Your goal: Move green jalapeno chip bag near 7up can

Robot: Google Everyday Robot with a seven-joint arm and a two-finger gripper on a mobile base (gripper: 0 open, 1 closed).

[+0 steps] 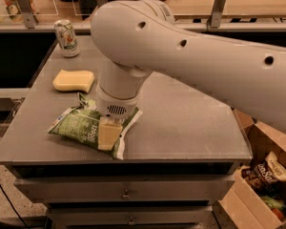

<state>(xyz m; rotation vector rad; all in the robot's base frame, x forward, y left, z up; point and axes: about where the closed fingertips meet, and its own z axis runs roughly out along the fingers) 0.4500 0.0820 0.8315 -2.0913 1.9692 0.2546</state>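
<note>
The green jalapeno chip bag lies crumpled near the front left of the grey table. My gripper hangs from the big white arm straight over the bag's right half, its pale finger down on the foil. The 7up can stands upright at the table's far left corner, well apart from the bag.
A pale yellow sponge lies between the bag and the can. An open cardboard box with snack packs stands on the floor at the right. Drawers run under the table's front edge. A counter with rails lies behind.
</note>
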